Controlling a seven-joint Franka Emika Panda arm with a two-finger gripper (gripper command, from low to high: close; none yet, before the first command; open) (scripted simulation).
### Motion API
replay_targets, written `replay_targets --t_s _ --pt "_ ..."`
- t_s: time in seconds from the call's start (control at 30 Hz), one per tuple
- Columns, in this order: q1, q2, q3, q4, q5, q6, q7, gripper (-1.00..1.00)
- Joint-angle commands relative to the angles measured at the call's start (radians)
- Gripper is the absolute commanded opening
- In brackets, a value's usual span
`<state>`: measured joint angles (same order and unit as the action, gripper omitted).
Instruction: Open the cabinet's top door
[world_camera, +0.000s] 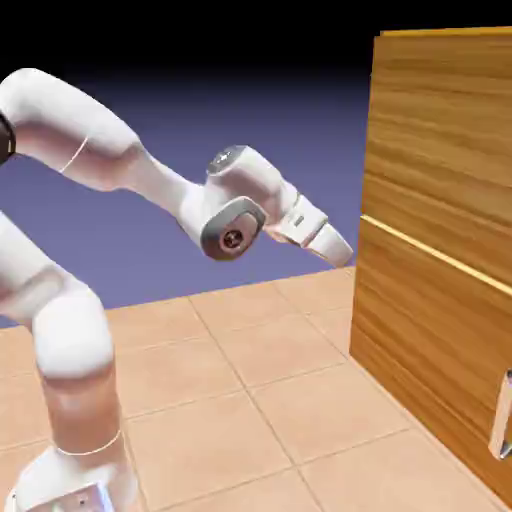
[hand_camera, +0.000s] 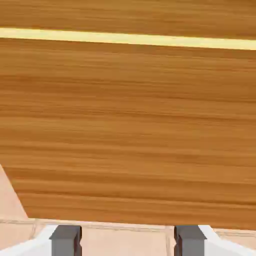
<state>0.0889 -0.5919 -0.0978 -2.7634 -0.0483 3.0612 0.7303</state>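
Nearest the camera, low on the exterior view's right, here's a metal handle (world_camera: 503, 415), and it belongs to the lower door (world_camera: 425, 320), the wrong one for this job! Across on the exterior view's left, the arm's base (world_camera: 75, 490) stands over the tiled floor (world_camera: 220, 420). Follow the arm (world_camera: 165, 180) outward and there's the gripper (hand_camera: 128, 241), fingers apart, nothing between them in the hand view, up by the cabinet toward the floor's far edge. It's angled down at the lower door, with floor tiles showing between its tips.

Now up to the prize: the top door (world_camera: 440, 150), above the pale seam (world_camera: 435, 255) on the exterior view's right. It looks closed, flush with the panel beneath, no swing to be seen. Its handle? Out of sight in both views.

So the score: nothing opened, no grip made, and this looks like the approach stage. Left to do, by my reckoning: raise the gripper, find that upper handle, take hold and pull the door wide. And away back, the blue-violet backdrop (world_camera: 290, 180) fades into black.
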Motion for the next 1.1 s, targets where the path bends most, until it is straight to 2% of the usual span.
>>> replay_targets --t_s 0.0,1.07 --pt "0.029 -0.008 -0.036 0.017 -0.018 0.009 -0.004 0.00" --pt "0.941 -0.268 -1.196 0.569 -0.591 0.296 -0.132 0.00"
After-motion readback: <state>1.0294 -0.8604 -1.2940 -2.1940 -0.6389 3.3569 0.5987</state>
